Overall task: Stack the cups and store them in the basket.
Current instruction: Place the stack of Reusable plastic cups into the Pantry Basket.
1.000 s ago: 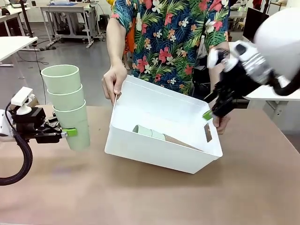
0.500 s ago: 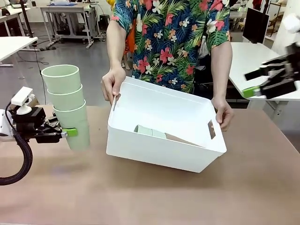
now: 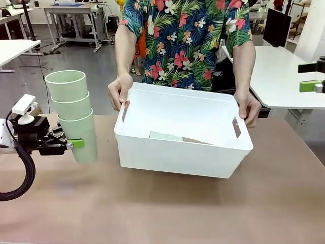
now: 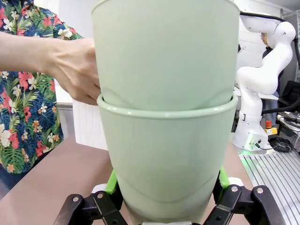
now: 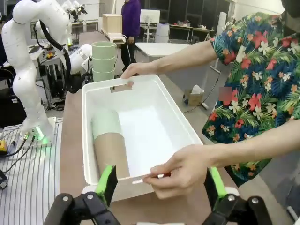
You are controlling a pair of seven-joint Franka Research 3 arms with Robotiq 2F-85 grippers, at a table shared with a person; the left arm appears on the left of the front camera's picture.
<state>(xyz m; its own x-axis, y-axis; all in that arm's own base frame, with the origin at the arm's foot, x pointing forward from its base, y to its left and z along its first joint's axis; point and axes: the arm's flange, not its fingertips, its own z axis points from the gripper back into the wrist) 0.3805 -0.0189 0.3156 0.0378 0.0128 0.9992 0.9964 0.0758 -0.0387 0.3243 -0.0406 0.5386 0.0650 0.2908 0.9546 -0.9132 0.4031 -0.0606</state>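
Three mint green cups (image 3: 75, 114), nested in one stack, above the counter's (image 3: 162, 213) left edge. One white basket (image 3: 177, 155) mid-counter toward the far edge. Inside it, lying down: two mint green cups (image 5: 107, 123) nested with one tan-brown cup (image 5: 111, 152). Cups total: six, five mint, one tan-brown. Two person's hands (image 3: 120, 90) on the basket, one per short end. Two end effectors: left (image 3: 71, 144), right (image 3: 311, 76).

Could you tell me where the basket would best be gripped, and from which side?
Probably by the slot handles in the short end walls of the basket. The person's hands hold those ends by the rim. A gripper should come from above, one finger through a slot, pinching the rim.
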